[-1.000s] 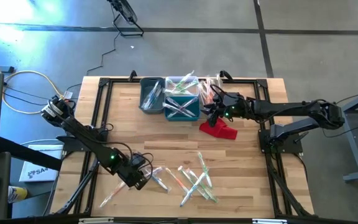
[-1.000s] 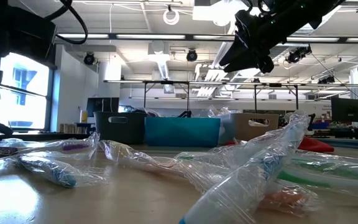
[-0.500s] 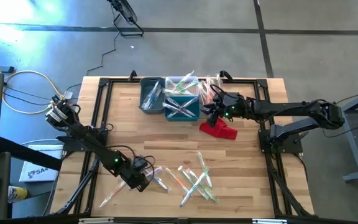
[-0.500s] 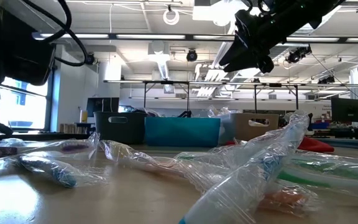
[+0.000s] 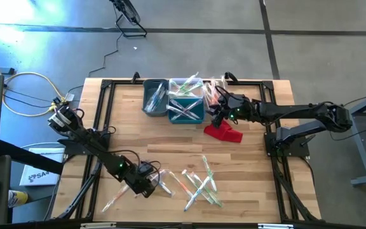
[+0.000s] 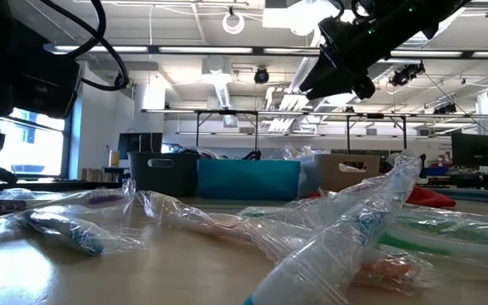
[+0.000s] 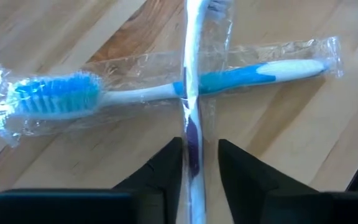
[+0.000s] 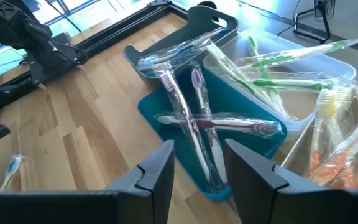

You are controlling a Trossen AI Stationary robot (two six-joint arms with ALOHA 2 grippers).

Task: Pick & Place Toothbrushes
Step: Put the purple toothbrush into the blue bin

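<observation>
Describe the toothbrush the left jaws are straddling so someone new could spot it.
Start at the wooden table and find the left gripper at its near edge. Between its jaws runs a wrapped purple-handled toothbrush; it lies crosswise atop a blue-and-white toothbrush.

No legible text, label, brand or number anywhere in these views, except partly legible lettering on the white box left of the table.

Both arms are dark, built of slim jointed black segments, each showing a small green light near the wrist. The left gripper has two blunt, matte black wedge-shaped fingers; the right gripper has the same flat black fingers.
</observation>
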